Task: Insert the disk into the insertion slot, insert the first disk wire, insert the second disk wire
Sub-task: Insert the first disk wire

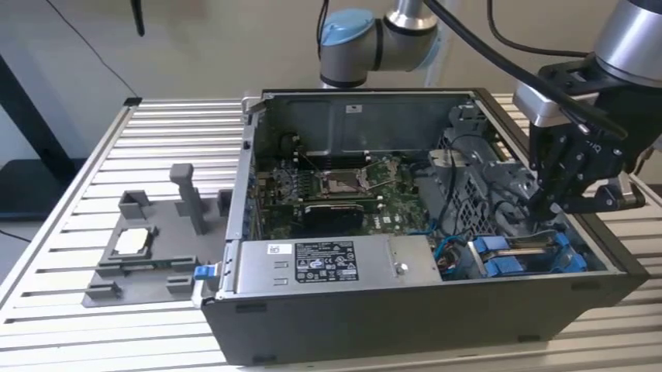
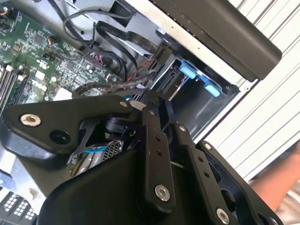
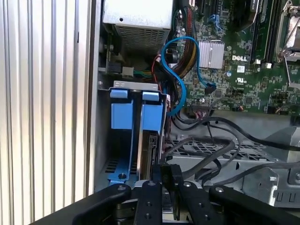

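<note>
The disk [image 3: 149, 151] stands on edge in the insertion slot [image 3: 135, 85] of the drive cage, between blue plastic carrier parts [image 3: 123, 111]. In the exterior view the cage with its blue fittings [image 1: 517, 254] sits at the case's front corner, on that view's right. My gripper [image 1: 550, 208] reaches down into the case just above the cage. In the first wrist view my gripper [image 3: 168, 175] sits at the disk's end, fingers close together around a black connector from which dark disk wires [image 3: 201, 154] run off. The second wrist view shows my gripper [image 2: 153, 106] shut beside the blue tabs [image 2: 188, 72].
The open computer case holds a motherboard [image 1: 342, 186], a labelled power-supply box [image 1: 315, 263] and a blue cable [image 3: 177, 70]. A grey fixture [image 1: 145, 248] stands on the slatted table on the exterior view's left. A person's hand [image 2: 276, 185] shows beside the case.
</note>
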Controlling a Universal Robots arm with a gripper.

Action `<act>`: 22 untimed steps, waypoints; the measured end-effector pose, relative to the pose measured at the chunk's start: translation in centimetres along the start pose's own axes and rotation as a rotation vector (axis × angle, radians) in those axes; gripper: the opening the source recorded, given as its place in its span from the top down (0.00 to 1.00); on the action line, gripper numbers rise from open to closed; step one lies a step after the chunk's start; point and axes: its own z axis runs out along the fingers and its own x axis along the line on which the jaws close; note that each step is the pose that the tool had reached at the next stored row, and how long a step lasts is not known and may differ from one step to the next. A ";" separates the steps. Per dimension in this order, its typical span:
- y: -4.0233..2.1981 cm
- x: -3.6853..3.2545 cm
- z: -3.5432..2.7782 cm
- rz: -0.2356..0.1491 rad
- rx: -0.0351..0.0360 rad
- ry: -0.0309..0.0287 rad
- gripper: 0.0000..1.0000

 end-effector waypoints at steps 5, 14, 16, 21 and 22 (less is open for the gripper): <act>-0.05 0.02 0.38 0.051 0.0024 0.0035 0.81; -0.75 0.07 0.55 0.063 -0.0294 0.0064 0.81; -1.17 0.10 0.65 0.063 -0.0325 0.0066 0.81; -1.42 0.14 1.07 0.078 -0.0352 0.0088 0.81; -1.47 0.15 1.19 0.080 -0.0357 0.0089 0.81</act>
